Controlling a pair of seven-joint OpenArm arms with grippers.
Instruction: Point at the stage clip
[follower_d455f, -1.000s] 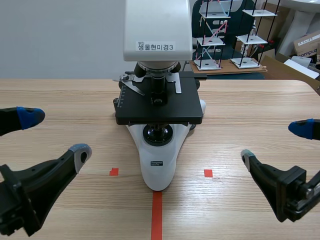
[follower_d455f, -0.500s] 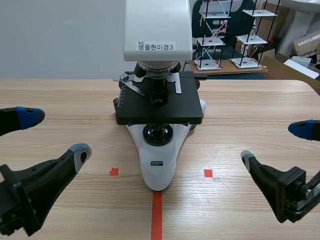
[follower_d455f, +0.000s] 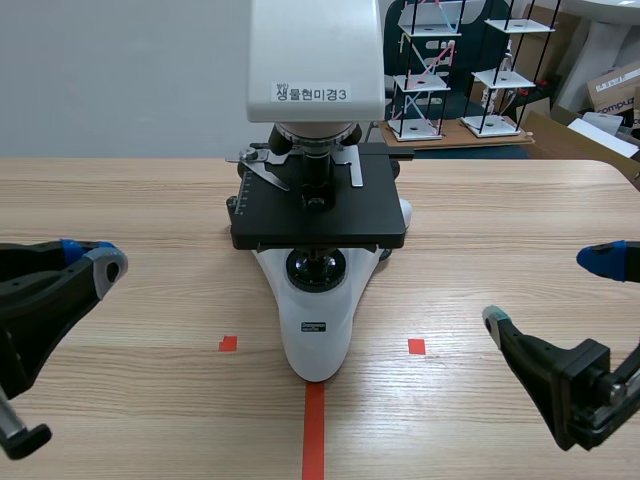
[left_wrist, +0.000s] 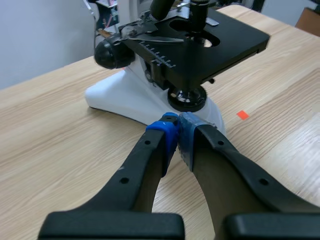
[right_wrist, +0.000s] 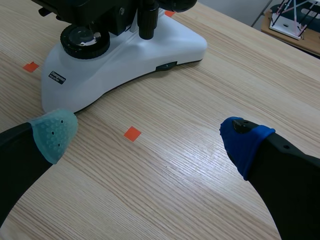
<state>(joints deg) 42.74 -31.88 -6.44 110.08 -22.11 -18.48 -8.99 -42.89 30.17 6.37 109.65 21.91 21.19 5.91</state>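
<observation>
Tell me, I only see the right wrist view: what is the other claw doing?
Observer: The left gripper is shut on nothing, pads pressed together.
Operator: Is it touching the microscope?
Observer: No, it hangs apart from the microscope, off its left side.
Operator: Where is this stage clip?
Observer: The stage clip lies on the black stage, at its far left corner.

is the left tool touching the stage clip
No, the left tool is shut over the table, short of the microscope and apart from the stage clip.
</observation>
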